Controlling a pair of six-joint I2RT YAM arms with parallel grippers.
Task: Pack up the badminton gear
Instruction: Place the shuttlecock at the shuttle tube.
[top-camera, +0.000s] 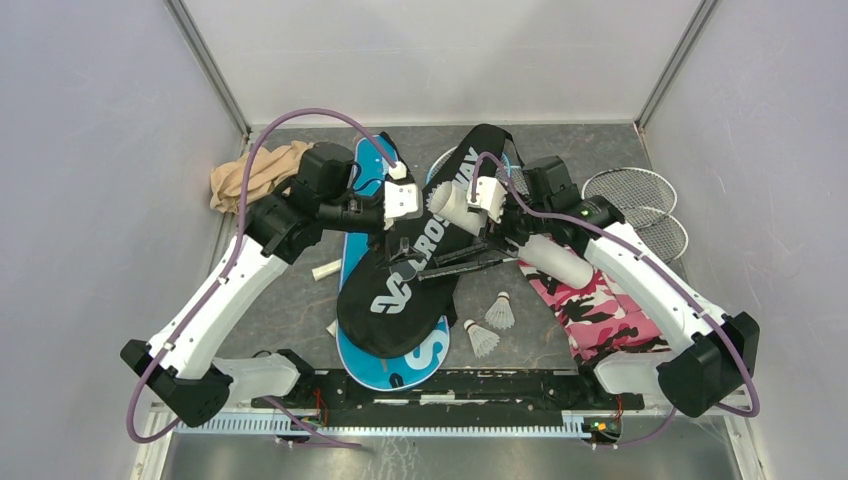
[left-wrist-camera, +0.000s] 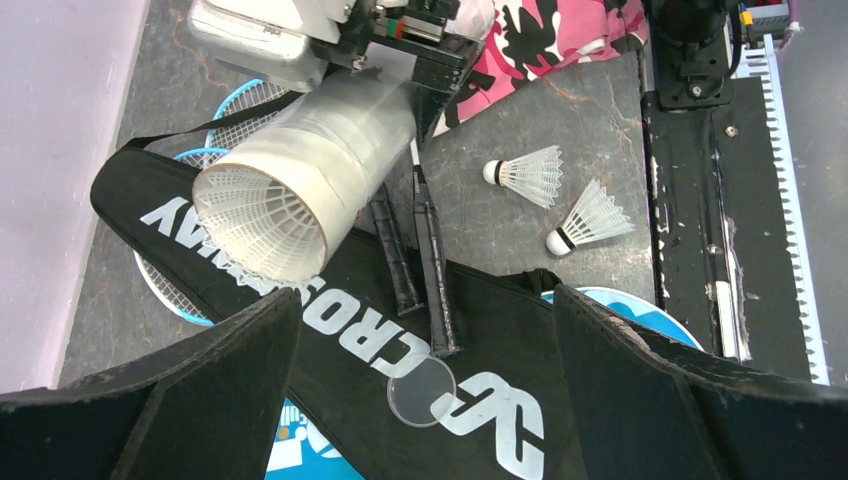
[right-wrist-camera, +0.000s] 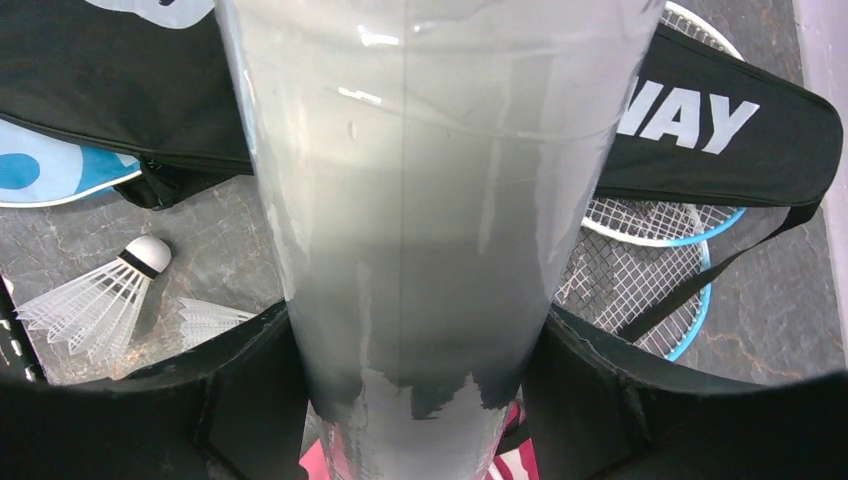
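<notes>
We see the CROSSWAY cover (top-camera: 415, 275) lying slantwise across the middle of the table (top-camera: 300, 315). It rests on the other cover (top-camera: 395, 368), whose near end sticks out beneath it. Racket handles (left-wrist-camera: 432, 270) and a small disc (left-wrist-camera: 421, 391) rest on the CROSSWAY cover, and a racket head (right-wrist-camera: 640, 270) lies under its far end. The tube (left-wrist-camera: 335, 140) sits between the fingers of the right gripper (right-wrist-camera: 418, 340), above that cover, with shuttlecock feathers (left-wrist-camera: 262, 222) inside its mouth. Right of the covers lie a shuttlecock (top-camera: 500, 311) and a second shuttlecock (top-camera: 481, 340), near each other but apart. Right of them lies a fabric bag (top-camera: 600, 310). More rackets (top-camera: 640, 205) lie at the far right and a cloth bundle (top-camera: 255, 175) at the far left.
</notes>
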